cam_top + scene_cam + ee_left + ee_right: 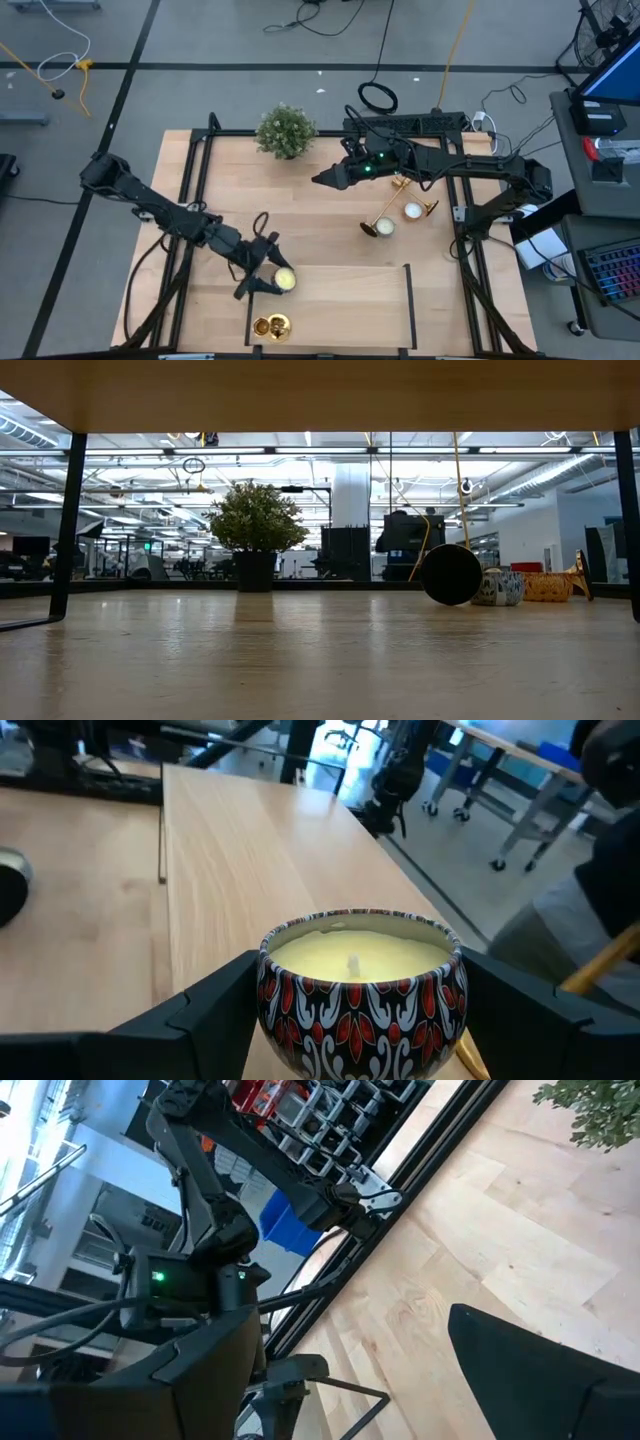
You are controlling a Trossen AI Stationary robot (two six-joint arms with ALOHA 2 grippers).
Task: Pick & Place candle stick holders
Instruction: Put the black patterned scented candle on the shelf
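Note:
My left gripper [268, 278] is near the table's front, shut on a round candle tin [360, 995] with a red, blue and white pattern and yellow wax. Just nearer the front edge stands a gold candle stick holder [270, 326]; its stem [600, 963] shows beside the tin. My right gripper [322, 180] hangs open above the table's far middle, with nothing between its fingers [200, 1370]. Under the right arm a second holder [385, 212] lies on its side, dark round base [450, 573] toward the front. A third holder [428, 208] lies beside another tin [411, 210]. My left gripper has the candle tin's round wall [268, 1005] between its two fingers, one on each opposite side, just under the rim. The fingers come nearly level from the table's left. The tin sits upright with its wax up. Its bottom is out of the picture.
A bushy potted plant [286, 131] stands at the table's far edge. Thin black frame bars [409, 300] run along the tabletop at the left, right and front. Bare wood lies in the middle between the two arms.

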